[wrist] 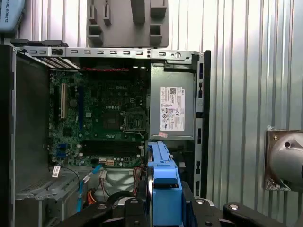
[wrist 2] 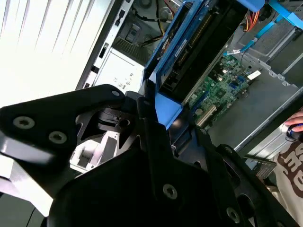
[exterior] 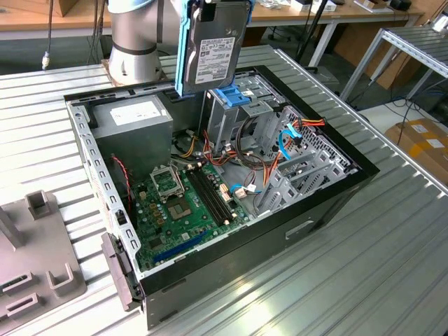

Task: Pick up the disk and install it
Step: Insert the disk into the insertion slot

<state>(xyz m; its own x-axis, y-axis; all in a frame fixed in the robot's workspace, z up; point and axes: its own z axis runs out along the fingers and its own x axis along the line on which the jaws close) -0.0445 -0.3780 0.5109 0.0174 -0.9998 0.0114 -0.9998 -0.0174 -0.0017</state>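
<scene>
The disk [exterior: 218, 43] hangs upright in the air above the open computer case [exterior: 329, 203], its white label facing the exterior camera and a light-blue rail down its side. My gripper [exterior: 205, 7] grips it from the top and is shut on it. In the second wrist view my black fingers [wrist 2: 147, 101] clamp the blue rails of the disk [wrist 2: 201, 45]. The first wrist view looks along the disk [wrist: 163, 177] edge-on, down toward the case, with my gripper [wrist: 163, 208] around it. Just below the disk stands the metal drive cage with its blue bracket [exterior: 229, 96].
Inside the case lie the green motherboard [exterior: 185, 203], the grey power-supply box [exterior: 133, 122] and loose cables [exterior: 290, 140]. The arm's base [exterior: 133, 42] stands behind the case. A grey fixture [exterior: 35, 266] sits at the exterior view's left. A person's sleeve [wrist 2: 291, 161] is near the case.
</scene>
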